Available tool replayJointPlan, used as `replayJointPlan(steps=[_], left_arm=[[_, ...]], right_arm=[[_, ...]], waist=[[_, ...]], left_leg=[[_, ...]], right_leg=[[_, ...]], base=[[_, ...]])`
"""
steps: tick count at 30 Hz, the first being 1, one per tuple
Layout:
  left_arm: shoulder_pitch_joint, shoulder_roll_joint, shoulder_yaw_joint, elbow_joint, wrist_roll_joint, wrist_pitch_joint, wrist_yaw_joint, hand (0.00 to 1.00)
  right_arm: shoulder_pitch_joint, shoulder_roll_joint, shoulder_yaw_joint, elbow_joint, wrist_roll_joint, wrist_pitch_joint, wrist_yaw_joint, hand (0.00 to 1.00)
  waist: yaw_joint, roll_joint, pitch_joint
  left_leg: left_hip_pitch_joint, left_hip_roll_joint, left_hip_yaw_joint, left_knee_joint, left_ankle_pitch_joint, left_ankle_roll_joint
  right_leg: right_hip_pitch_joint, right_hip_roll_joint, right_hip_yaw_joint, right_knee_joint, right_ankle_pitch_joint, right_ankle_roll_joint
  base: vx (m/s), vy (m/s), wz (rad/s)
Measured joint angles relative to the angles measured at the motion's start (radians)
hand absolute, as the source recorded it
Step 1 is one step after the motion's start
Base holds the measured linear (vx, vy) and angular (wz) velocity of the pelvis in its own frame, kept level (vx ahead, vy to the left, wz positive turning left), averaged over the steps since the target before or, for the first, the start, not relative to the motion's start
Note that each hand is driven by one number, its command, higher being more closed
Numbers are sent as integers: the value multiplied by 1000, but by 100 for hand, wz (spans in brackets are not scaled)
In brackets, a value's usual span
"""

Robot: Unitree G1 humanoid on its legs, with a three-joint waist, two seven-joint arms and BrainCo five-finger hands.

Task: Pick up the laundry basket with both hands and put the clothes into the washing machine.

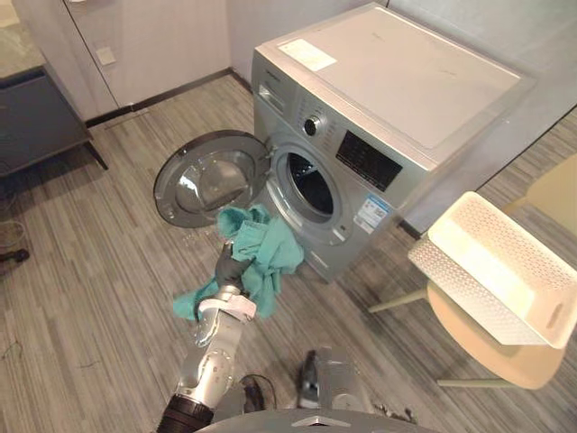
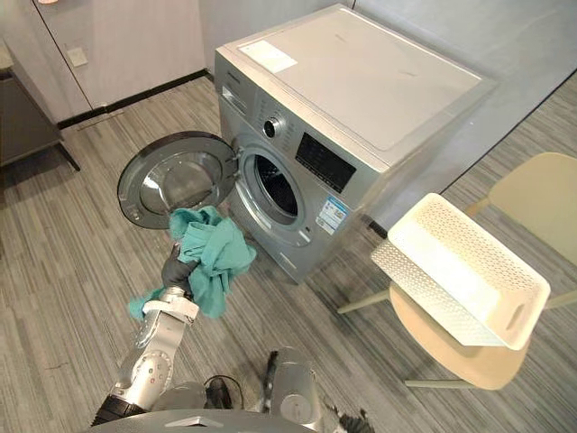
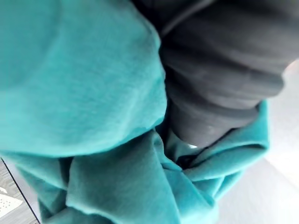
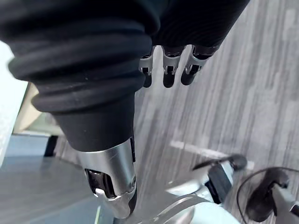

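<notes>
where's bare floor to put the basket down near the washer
Wood floor left of the open door is bare, as is the strip between the washing machine and the chair holding the basket. Crowded before the drum opening, where the left hand carries the teal cloth.

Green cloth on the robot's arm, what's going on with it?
The left robot hand holds up the teal cloth, bunched over it, just before the washing machine, whose round door stands open. The white laundry basket lies tilted on a chair off to the right. The right robot hand hangs open above the floor.
</notes>
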State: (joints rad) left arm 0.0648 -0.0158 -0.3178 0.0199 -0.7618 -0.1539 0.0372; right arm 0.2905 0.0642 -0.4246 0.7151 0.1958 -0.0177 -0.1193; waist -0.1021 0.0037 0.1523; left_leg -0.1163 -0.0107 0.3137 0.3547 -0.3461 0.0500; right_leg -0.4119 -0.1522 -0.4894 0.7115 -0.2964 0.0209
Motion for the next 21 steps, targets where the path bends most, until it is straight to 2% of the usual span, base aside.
replayJointPlan(steps=[1,2,3,4,5,6,7,8,9,10,11,12,13,14,15,16,17,18,19,20,21], left_arm=[[-8,-6,-3,16,0,8,-1,100],[-18,-7,-6,34,0,15,-4,100],[-40,-16,-11,91,0,31,-9,100],[-48,-21,-20,137,0,55,-9,100],[-54,-23,-27,154,0,64,-9,100],[-43,-31,-42,175,0,76,-11,100],[-27,-37,-49,176,0,78,-17,100],[1,-35,-73,171,0,78,-28,100],[12,-33,-95,165,0,79,-32,100],[12,-33,-100,164,0,79,-34,100],[9,-32,-105,163,0,79,-38,100],[4,-30,-118,164,0,79,-39,100],[4,-30,-125,163,0,80,-39,100],[2,-28,-151,165,0,81,-38,100],[-2,-27,-163,170,0,81,-38,100],[-8,-4,-180,209,0,80,-41,100],[-30,7,-179,252,0,81,-35,100],[-55,14,-168,295,-1,81,-21,100],[-57,18,-163,310,-1,79,-18,100],[-63,15,-172,334,-2,79,-16,100],[-66,16,-175,333,-2,68,-16,100]], right_arm=[[0,-3,12,-6,-8,4,-4,0],[1,-6,22,-9,-13,6,-10,0],[-2,-22,35,-13,-38,18,-16,0],[-5,-50,83,-15,-52,23,-18,0],[-6,-55,103,-22,-62,23,-19,0],[-3,-62,130,-29,-84,28,-22,0],[2,-68,145,-34,-87,31,-22,0],[9,-81,165,-40,-91,34,-25,0],[6,-94,187,-44,-105,34,-26,0],[-1,-96,192,-50,-112,34,-26,0],[-22,-96,202,-58,-123,37,-32,0],[-40,-96,230,-69,-124,40,-37,0],[-51,-93,251,-69,-124,41,-38,0],[-81,-87,303,-68,-124,42,-38,0],[-92,-94,315,-70,-128,42,-36,0],[-160,-116,360,-17,-125,35,-36,0],[-186,-105,381,6,-124,34,-36,0],[-223,-86,425,39,-124,31,-35,0],[-241,-74,442,54,-124,27,-35,0],[-263,-72,467,78,-124,20,-34,0],[-312,-72,504,111,-125,16,-34,0]], waist=[[-8,0,-3],[-7,-2,-4],[-6,11,-6],[-18,25,-14],[-24,22,-11],[-17,12,-5],[-5,10,-4],[30,8,-11],[51,11,-24],[56,13,-28],[66,9,-33],[80,3,-34],[85,-3,-31],[89,2,-33],[88,20,-41],[84,49,-39],[60,36,-33],[65,37,-24],[65,28,-18],[48,23,-11],[48,40,33]], left_leg=[[24,-15,2,-33,-4,-2],[38,-20,9,-42,-15,-9],[66,-9,20,-38,-38,-28],[62,25,64,45,-22,-57],[30,51,93,153,-8,-77],[-29,124,132,406,93,-70],[-51,167,142,535,169,-46],[-86,253,161,713,201,-21],[-139,326,154,830,200,-9],[-167,357,154,855,195,-2],[-214,406,162,848,182,3],[-247,432,181,759,172,-1],[-250,427,183,666,172,0],[-238,379,161,320,193,-10],[-214,345,126,138,271,-9],[-141,309,52,-86,394,-142],[-143,293,50,-97,413,-127],[-143,283,42,-117,415,-133],[-143,275,39,-114,415,-132],[-141,267,35,-108,404,-127],[-144,259,26,-80,380,-126]], right_leg=[[30,3,-94,-118,21,-81],[51,10,-110,-184,35,-96],[95,21,-130,-250,91,-150],[131,29,-155,-274,81,-141],[159,28,-167,-285,79,-140],[244,37,-171,-329,69,-121],[295,47,-162,-353,66,-110],[365,57,-132,-373,57,-92],[412,55,-109,-385,51,-81],[427,51,-94,-394,51,-81],[448,34,-57,-415,56,-73],[446,4,-7,-421,65,-53],[442,-14,22,-421,67,-42],[424,-46,90,-417,65,21],[409,-49,128,-411,54,66],[371,-45,242,-396,27,123],[365,-32,291,-412,20,120],[311,21,345,-423,41,117],[297,34,359,-428,57,84],[303,31,397,-444,90,85],[284,28,437,-444,109,85]], base=[[295,101,31],[470,43,29],[515,36,25],[625,38,35],[524,31,42],[396,19,26],[512,35,-23],[475,89,-64],[555,124,-71],[388,176,-67],[357,241,-81],[338,279,-91],[398,436,-113],[326,405,-92],[372,552,-140],[212,365,-77],[213,321,-82],[129,112,-24],[114,71,-38],[94,130,-45],[60,175,-91]])
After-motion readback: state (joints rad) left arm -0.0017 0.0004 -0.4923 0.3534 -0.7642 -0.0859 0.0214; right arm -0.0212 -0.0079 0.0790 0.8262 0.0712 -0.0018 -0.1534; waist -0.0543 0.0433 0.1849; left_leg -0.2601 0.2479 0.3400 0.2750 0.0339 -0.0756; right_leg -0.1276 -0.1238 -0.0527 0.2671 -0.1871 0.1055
